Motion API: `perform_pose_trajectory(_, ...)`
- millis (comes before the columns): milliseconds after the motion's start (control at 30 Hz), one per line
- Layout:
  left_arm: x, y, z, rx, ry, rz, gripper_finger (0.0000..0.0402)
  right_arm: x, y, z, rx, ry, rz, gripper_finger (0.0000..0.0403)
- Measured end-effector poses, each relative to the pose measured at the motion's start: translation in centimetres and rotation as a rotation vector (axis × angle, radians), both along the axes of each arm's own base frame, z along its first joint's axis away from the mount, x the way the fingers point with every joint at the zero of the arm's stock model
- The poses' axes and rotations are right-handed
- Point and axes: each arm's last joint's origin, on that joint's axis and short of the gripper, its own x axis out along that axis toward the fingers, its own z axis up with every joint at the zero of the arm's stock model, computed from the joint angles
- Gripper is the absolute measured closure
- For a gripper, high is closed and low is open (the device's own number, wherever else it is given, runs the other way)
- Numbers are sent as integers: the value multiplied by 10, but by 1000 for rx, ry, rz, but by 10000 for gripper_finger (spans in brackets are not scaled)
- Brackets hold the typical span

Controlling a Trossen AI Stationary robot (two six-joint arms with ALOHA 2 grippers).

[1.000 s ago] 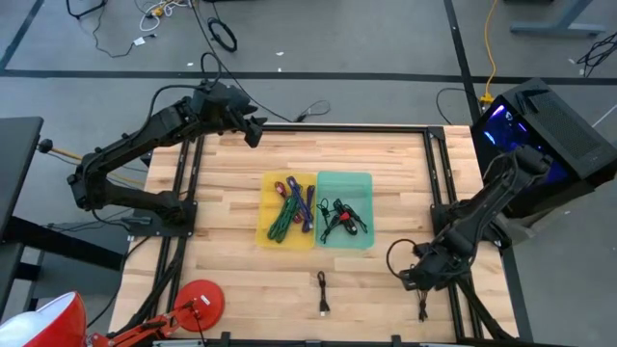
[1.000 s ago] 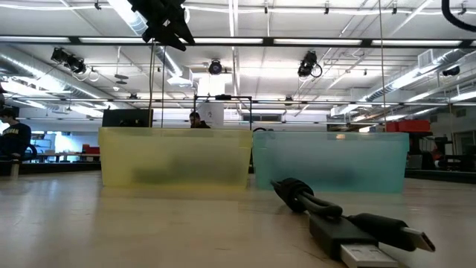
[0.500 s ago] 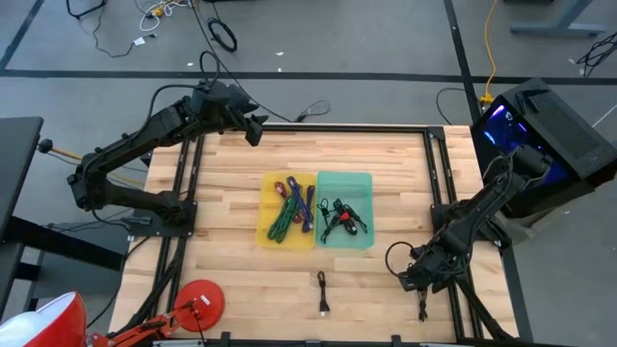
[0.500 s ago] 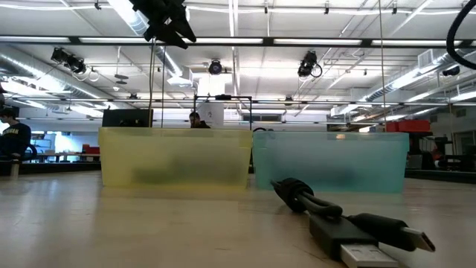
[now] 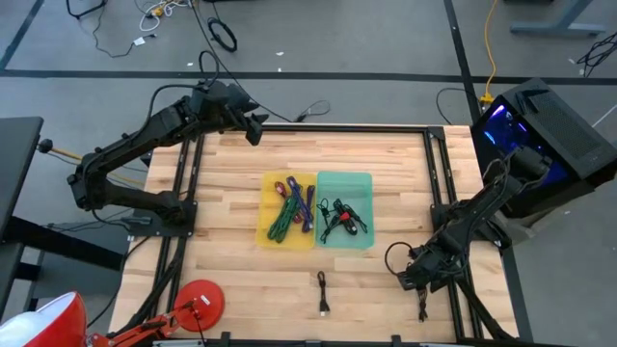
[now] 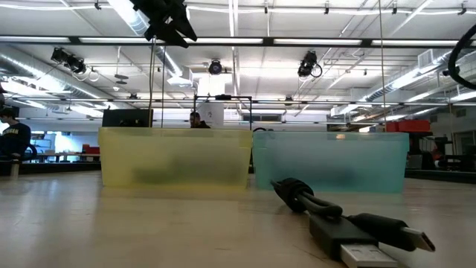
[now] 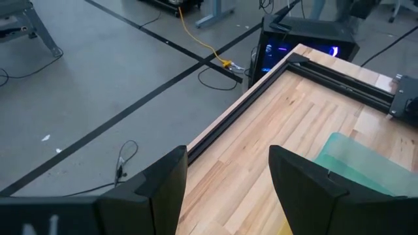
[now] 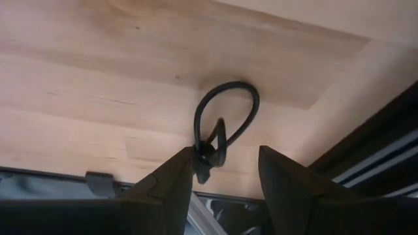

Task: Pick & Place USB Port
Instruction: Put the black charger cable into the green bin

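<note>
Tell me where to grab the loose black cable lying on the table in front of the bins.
Probably take the black cable at the middle of its straight run, from directly above, fingers across it: it lies flat and apart from the bins, while its plug end is bulkier.

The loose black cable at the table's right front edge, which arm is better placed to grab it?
Right. The right claw hangs open just above the looped black cable, while the left claw is raised over the table's far left corner, far from it.

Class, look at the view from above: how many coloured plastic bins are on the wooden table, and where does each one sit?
2. The yellow bin sits at the table's middle, and the teal bin stands directly against its right side. Both hold cables, and no other bin shows anywhere on the table.
</note>
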Motion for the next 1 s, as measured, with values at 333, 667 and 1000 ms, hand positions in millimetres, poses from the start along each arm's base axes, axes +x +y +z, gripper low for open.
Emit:
perform_pose_trajectory(333,0,0,0,-5,-5,3,181,-1,2,-6,106,-37,60,388)
perform_pose_trajectory(667,0,0,0,-3,-8,3,181,4,6,-2,168,-90,58,401)
perform_pose_trajectory(1000,0,0,0,-4,-8,3,181,22,-4,0,85,-273,-56,403)
